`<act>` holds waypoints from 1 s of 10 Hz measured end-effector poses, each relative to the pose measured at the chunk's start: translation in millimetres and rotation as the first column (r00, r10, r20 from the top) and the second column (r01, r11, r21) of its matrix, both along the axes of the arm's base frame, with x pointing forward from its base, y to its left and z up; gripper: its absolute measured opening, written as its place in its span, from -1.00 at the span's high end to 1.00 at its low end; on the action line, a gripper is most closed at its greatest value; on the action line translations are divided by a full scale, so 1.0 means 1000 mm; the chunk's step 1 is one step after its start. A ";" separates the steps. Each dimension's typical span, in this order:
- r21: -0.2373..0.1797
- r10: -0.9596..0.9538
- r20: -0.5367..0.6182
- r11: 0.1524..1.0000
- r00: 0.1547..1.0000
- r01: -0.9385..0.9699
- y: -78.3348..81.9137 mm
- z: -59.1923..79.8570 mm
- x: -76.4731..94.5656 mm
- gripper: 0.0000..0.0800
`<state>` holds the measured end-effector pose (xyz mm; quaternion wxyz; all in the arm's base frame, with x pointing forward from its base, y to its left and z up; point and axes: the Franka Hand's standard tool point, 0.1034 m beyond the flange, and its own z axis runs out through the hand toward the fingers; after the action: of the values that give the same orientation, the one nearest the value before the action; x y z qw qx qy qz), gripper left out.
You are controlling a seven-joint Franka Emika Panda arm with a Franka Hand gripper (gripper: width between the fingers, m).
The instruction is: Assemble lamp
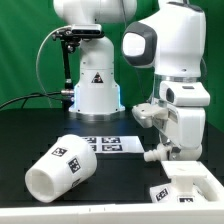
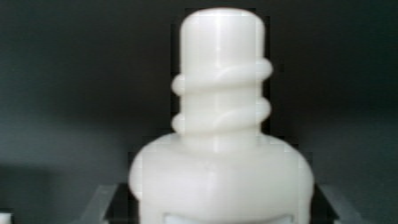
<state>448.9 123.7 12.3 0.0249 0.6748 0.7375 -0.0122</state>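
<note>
Matte white on the shade (image 1: 45, 178), with black-and-white square tags (image 1: 72, 163); plain white on the bulb (image 2: 222, 110). Black for the table (image 1: 30, 125); green for the backdrop (image 1: 18, 50) behind.

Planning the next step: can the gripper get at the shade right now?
Probably not yet: the gripper seems shut on the bulb. The shade lies on its side, apart, with nothing over it, so the way looks free otherwise.
</note>
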 end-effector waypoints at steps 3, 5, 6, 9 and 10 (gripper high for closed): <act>0.000 -0.001 0.000 1.000 1.000 0.001 0.000 0.000 0.000 0.15; 0.024 -0.070 0.038 0.997 0.997 0.069 -0.010 0.007 0.000 0.15; 0.040 -0.243 0.043 0.970 0.969 0.242 -0.020 0.009 -0.009 0.15; -0.014 -0.638 -0.040 0.770 0.769 0.638 -0.027 0.007 -0.024 0.15; 0.010 -0.661 -0.025 0.750 0.750 0.661 -0.024 0.008 -0.017 0.15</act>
<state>431.9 99.6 20.8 0.0054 0.8919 0.4517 -0.0203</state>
